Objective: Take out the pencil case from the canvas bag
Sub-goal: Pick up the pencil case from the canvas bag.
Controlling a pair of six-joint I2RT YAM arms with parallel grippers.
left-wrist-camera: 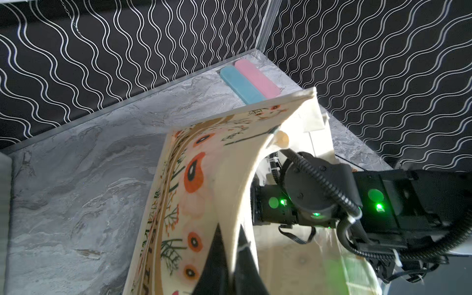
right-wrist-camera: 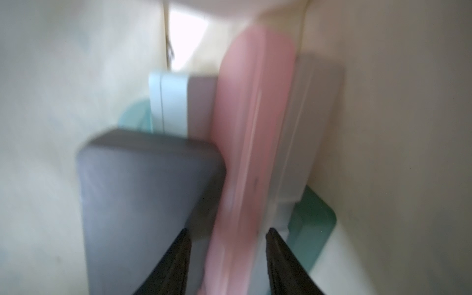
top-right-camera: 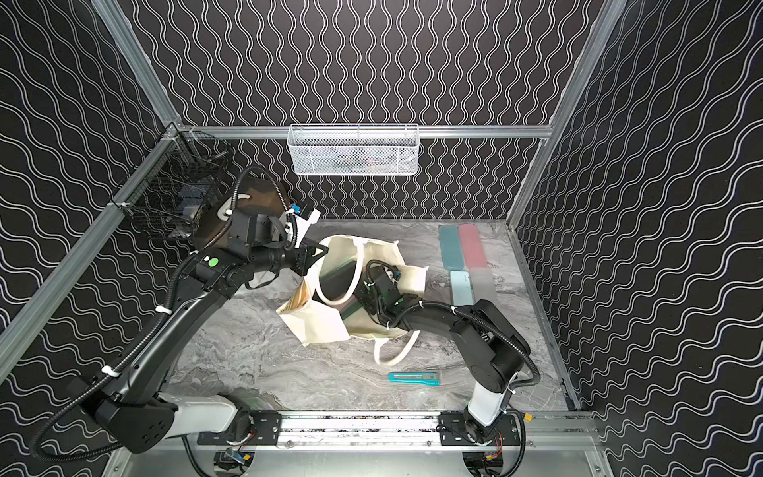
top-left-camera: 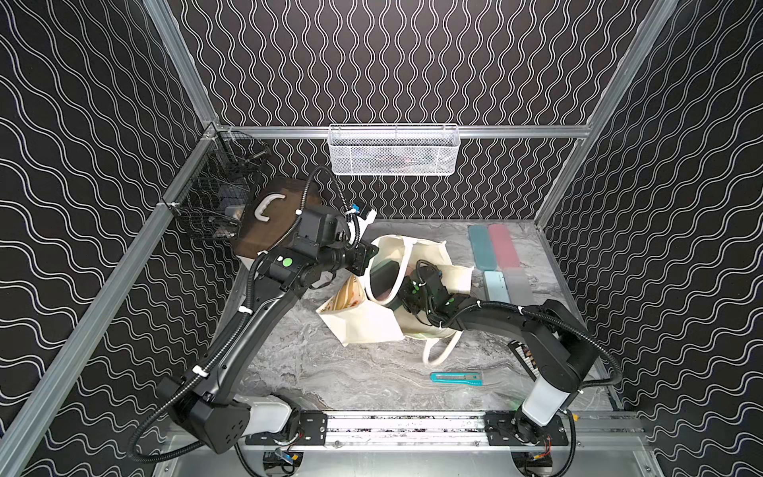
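The cream canvas bag [top-left-camera: 363, 326] [top-right-camera: 322, 326] lies mid-table with its mouth held up. My left gripper [left-wrist-camera: 229, 227] [top-left-camera: 367, 256] is shut on the bag's floral-printed wall [left-wrist-camera: 204, 178] near the rim. My right arm's wrist [top-left-camera: 425, 289] reaches into the mouth, so its fingers are hidden in both top views. In the right wrist view my right gripper [right-wrist-camera: 227, 231] is open inside the bag, and a pink pencil case [right-wrist-camera: 250, 127] stands between its fingers with gaps on both sides. Dark grey [right-wrist-camera: 143, 178], light blue [right-wrist-camera: 168, 102], clear grey [right-wrist-camera: 306, 127] and teal [right-wrist-camera: 309, 224] cases crowd around it.
Teal [top-left-camera: 478, 245], pink [top-left-camera: 503, 245], light blue [top-left-camera: 493, 285] and grey [top-left-camera: 518, 285] cases lie at the table's back right. A teal box cutter [top-left-camera: 456, 378] lies near the front. A brown-lidded box [top-left-camera: 272, 219], a black wire basket [top-left-camera: 214, 194] and a white mesh basket [top-left-camera: 392, 150] line the back.
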